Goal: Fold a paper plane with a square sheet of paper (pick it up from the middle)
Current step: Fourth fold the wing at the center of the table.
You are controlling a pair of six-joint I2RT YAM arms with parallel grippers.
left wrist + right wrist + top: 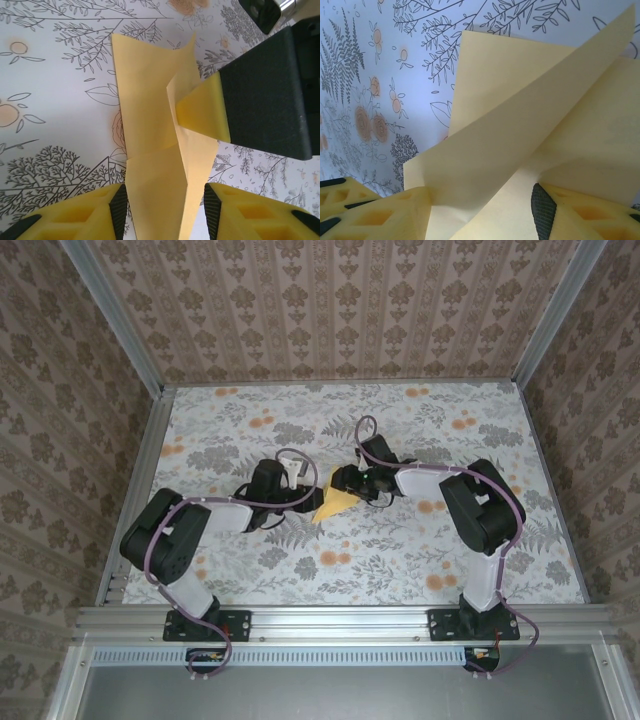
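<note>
Square sheet of paper (150, 110): creased, one flap raised.
Left gripper (162, 210): spread, straddling its long axis.
Right gripper (480, 205): spread around that flap.

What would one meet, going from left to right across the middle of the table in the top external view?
Left gripper → folded yellow paper → right gripper.
</note>
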